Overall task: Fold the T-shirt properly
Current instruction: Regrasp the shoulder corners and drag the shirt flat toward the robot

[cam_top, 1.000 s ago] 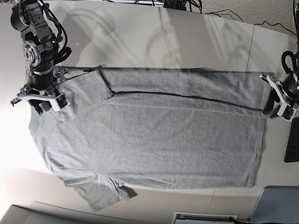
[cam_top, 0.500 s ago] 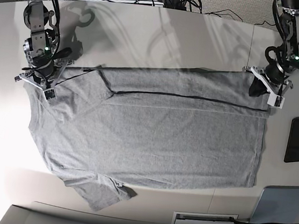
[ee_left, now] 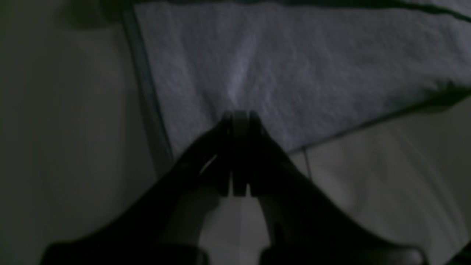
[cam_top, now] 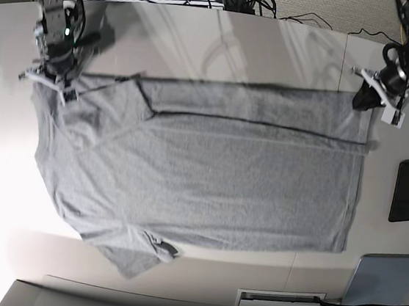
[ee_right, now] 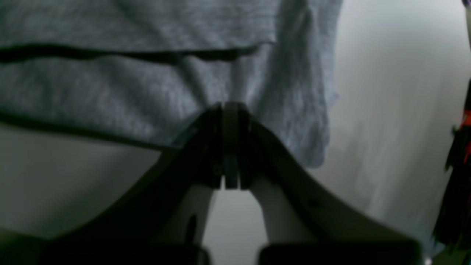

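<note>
Shirt (cam_top: 210,168): grey, spread across the white table (cam_top: 225,41), one long edge folded over, sleeve at the near left corner.
Left gripper (ee_left: 239,114): jaws pinched together on the shirt's corner, at the far right in the base view.
Right gripper (ee_right: 230,106): jaws pressed together on bunched cloth at the far left corner.
Phone (cam_top: 407,191): black, just beside the shirt's right edge.

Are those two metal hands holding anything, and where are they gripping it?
Both hold the grey T-shirt along its far folded edge: the right gripper pinches the shoulder end, the left gripper the hem corner.
</note>
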Controlling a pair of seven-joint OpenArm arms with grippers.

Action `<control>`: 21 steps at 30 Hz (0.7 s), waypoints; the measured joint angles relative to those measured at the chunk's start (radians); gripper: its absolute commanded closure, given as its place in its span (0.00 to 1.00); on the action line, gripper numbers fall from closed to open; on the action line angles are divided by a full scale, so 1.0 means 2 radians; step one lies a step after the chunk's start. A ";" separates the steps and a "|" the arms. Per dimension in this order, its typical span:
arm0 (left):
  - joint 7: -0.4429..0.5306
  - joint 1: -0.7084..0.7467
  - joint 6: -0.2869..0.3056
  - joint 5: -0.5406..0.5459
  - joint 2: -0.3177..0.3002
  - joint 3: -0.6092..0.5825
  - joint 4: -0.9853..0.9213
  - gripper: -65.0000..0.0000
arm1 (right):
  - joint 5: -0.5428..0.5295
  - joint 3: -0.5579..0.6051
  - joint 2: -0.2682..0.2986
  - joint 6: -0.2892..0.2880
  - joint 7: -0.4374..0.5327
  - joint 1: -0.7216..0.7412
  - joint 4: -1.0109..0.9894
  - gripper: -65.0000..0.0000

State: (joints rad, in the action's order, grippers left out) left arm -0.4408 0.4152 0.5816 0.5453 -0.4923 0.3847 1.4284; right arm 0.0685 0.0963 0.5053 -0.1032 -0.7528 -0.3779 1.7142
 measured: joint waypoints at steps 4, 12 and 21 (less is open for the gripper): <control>0.011 0.020 0.015 0.002 -0.009 0.001 0.001 1.00 | -0.007 -0.030 -0.002 -0.009 -0.017 -0.063 0.046 1.00; 0.029 0.073 0.033 0.021 -0.025 0.002 0.006 1.00 | -0.008 -0.071 -0.002 -0.011 -0.016 -0.160 0.092 1.00; 0.032 0.134 0.045 0.017 -0.024 0.015 0.038 1.00 | 0.010 -0.074 -0.002 -0.003 -0.014 -0.191 0.099 1.00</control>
State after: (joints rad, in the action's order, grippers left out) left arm -0.3771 0.6842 0.6724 0.5789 -0.5407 0.4156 1.5043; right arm 0.0879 -0.0525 0.5007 -0.1093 -0.7818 -0.7593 1.9125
